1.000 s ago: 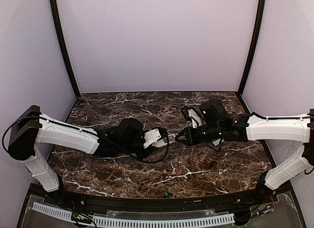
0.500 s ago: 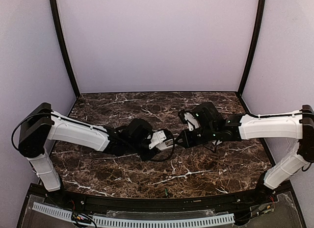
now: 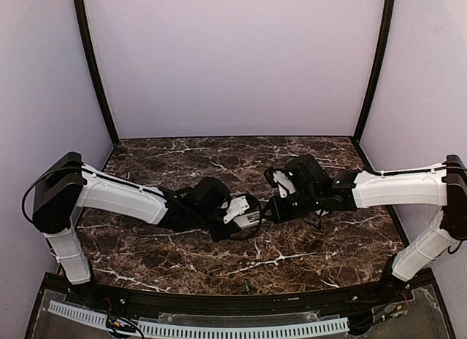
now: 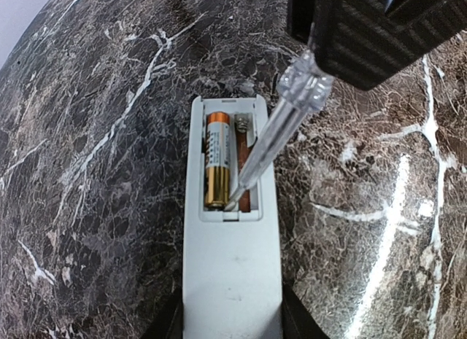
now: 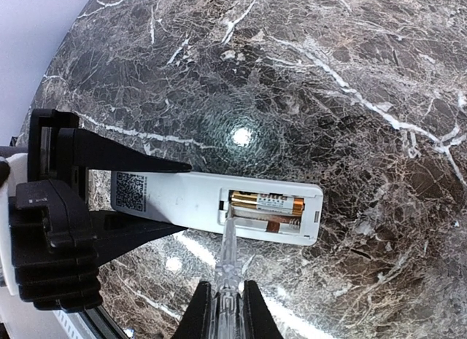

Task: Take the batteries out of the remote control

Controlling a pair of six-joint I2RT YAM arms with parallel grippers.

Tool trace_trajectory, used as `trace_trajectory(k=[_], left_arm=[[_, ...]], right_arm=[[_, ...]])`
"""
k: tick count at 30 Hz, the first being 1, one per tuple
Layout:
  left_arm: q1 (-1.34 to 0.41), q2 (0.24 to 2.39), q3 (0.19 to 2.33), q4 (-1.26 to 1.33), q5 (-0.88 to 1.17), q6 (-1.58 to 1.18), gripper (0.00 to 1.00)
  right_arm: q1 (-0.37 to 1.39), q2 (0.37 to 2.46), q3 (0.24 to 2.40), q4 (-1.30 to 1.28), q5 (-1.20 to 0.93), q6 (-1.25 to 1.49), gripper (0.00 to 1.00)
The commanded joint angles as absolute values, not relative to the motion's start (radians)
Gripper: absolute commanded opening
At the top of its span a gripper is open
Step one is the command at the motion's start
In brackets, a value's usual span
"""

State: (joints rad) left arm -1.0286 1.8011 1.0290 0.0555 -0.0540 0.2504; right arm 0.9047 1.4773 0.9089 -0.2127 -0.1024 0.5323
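The white remote control lies back side up with its battery bay open. My left gripper is shut on its closed end, one black finger on each long side. One gold battery sits in one slot; the slot beside it shows a bare copper strip and a spring. My right gripper is shut on a clear stick tool. The tool's tip rests in the bay at the battery's end nearest the left gripper. In the top view both grippers meet mid-table, left and right.
The dark marble table is walled in purple on three sides. Black frame posts stand at the back corners. A black rail runs along the near edge. The remote's QR label faces up beside the left fingers.
My left arm has reached further right and slightly nearer with the remote. My right gripper has moved down a little.
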Motion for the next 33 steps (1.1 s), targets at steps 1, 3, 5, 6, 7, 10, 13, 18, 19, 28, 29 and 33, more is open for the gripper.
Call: trace_trajectory(k=[1,3,5,6,7,10,13,18,19,28,29,33], left_arm=[[-1.047,1.79,1.081,0.081,0.054,0.216,0.0],[-1.047,1.79,1.088,0.077,0.063,0.201,0.01],[-1.046,1.791,1.094,0.072,0.072,0.186,0.01],[-1.044,1.791,1.098,0.071,0.079,0.176,0.0],[-1.042,1.791,1.1,0.069,0.084,0.17,0.0],[-1.035,1.791,1.113,0.061,0.11,0.14,0.0],[-1.017,1.791,1.129,0.05,0.15,0.1,0.01],[-0.978,1.789,1.146,0.049,0.221,0.046,0.0],[-0.975,1.789,1.147,0.05,0.234,0.038,0.0],[-0.957,1.81,1.166,0.031,0.294,0.013,0.0],[-0.955,1.814,1.17,0.027,0.3,0.012,0.0],[-0.943,1.833,1.199,-0.023,0.337,0.007,0.0]], right_arm=[[0.924,1.505,0.927,-0.146,-0.055,0.551,0.0],[0.934,1.513,0.921,-0.131,-0.042,0.564,0.0],[0.954,1.521,0.92,-0.126,-0.01,0.574,0.0],[0.964,1.527,0.924,-0.127,0.007,0.575,0.0],[0.975,1.532,0.928,-0.131,0.034,0.575,0.0],[1.004,1.545,0.936,-0.141,0.094,0.575,0.0],[1.033,1.559,0.943,-0.155,0.146,0.567,0.0],[1.067,1.574,0.94,-0.167,0.217,0.547,0.0],[1.072,1.576,0.94,-0.168,0.228,0.545,0.0],[1.132,1.638,0.962,-0.183,0.354,0.476,0.0],[1.138,1.644,0.962,-0.186,0.369,0.463,0.0],[1.155,1.649,0.954,-0.201,0.438,0.392,0.0]])
